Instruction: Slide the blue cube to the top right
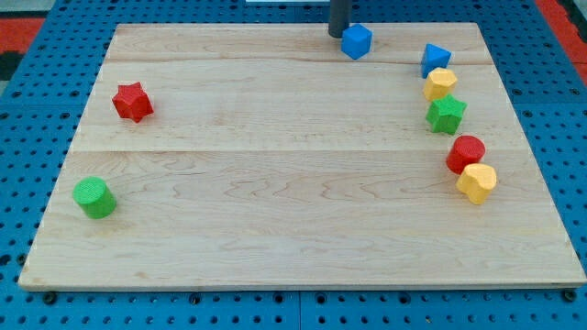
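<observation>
No readable writing in view. Rod comes down upright from the top edge; my tip (337,34) touches the blue cube's (357,41) left side and holds nothing. Cube sits near the board's (275,183) top edge, right of centre, well apart from the blue wedge-like block (435,59).

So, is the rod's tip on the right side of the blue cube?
No, my tip is just at the view's left of the blue cube, close beside it near the board's top edge.

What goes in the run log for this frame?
tip at blue cube's left | cube near top edge, centre-right | top right not reached
</observation>
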